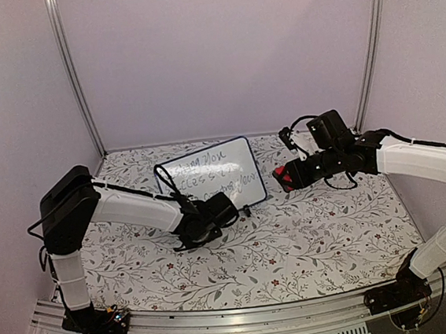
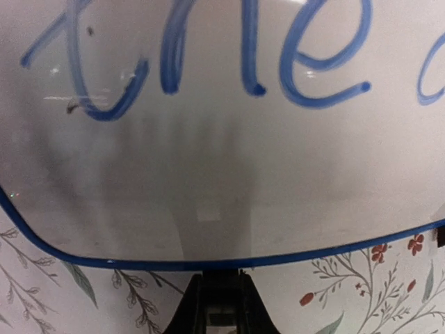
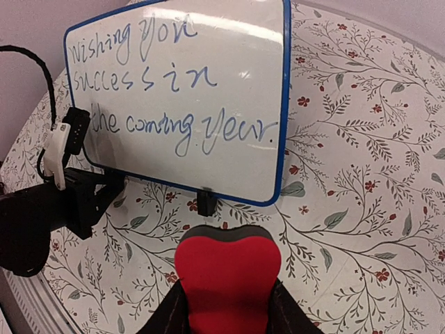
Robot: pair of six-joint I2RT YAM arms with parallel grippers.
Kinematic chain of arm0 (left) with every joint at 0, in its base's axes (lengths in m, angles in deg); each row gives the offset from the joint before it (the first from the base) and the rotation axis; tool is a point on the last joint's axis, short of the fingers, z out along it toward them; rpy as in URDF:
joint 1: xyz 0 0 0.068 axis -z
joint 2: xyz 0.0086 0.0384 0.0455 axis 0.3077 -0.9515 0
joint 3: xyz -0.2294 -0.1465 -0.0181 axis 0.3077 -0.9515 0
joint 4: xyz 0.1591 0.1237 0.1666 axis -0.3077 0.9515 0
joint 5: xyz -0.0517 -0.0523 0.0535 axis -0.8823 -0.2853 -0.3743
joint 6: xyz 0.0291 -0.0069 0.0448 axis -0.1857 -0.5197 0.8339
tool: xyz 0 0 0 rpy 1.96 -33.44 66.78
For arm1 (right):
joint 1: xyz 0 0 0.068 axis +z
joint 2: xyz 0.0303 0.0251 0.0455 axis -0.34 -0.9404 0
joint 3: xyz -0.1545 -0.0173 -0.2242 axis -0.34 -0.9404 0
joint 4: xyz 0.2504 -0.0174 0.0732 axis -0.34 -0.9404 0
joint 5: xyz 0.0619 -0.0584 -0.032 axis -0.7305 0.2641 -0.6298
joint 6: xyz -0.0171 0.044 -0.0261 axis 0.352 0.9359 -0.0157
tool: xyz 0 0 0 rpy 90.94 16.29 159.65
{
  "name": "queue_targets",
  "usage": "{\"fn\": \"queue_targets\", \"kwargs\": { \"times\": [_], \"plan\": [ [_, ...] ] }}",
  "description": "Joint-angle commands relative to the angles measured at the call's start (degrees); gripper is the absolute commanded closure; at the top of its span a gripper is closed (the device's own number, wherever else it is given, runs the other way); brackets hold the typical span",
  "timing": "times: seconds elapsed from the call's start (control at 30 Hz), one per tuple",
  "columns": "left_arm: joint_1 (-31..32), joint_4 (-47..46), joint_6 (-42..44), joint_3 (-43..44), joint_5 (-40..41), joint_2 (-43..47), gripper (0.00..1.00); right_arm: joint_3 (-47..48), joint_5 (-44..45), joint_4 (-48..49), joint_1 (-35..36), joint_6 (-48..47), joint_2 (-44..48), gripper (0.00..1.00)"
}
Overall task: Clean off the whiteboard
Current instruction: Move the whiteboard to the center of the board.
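The whiteboard [image 1: 212, 174] stands tilted up at the back middle of the table, blue handwriting across three lines [image 3: 167, 80]. My left gripper [image 1: 235, 206] is shut on its lower blue edge [image 2: 229, 263], and the left wrist view shows the board [image 2: 222, 181] close up. In the right wrist view that gripper [image 3: 104, 186] meets the board's lower left edge. My right gripper [image 1: 287, 178] hangs to the board's right, apart from it, shut on a red eraser block [image 3: 226, 268] with a dark felt face. The block's felt end points toward the board [image 3: 181, 111].
A floral cloth [image 1: 293, 239] covers the table. Lilac walls and two metal posts [image 1: 71, 71] close in the back and sides. A small black foot [image 3: 206, 202] sticks out under the board's lower edge. A black cable [image 3: 31, 62] loops at the left arm.
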Motion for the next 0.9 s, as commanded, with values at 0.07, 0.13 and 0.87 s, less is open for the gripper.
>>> {"fn": "queue_targets", "kwargs": {
  "times": [0.07,0.13,0.87],
  "plan": [
    [3.79,2.32,-0.85,3.55,-8.44,-3.87,0.87,1.47,1.35,-0.58,0.48,0.13,1.06,0.64],
    [4.41,2.27,-0.45,3.99,-8.74,-3.93,0.82,1.45,1.61,-0.93,0.48,-0.06,1.39,0.64],
    [8.79,6.47,14.01,1.93,0.81,21.99,0.25,0.87,2.02,-1.66,0.48,-0.10,4.07,0.64]
  ]
}}
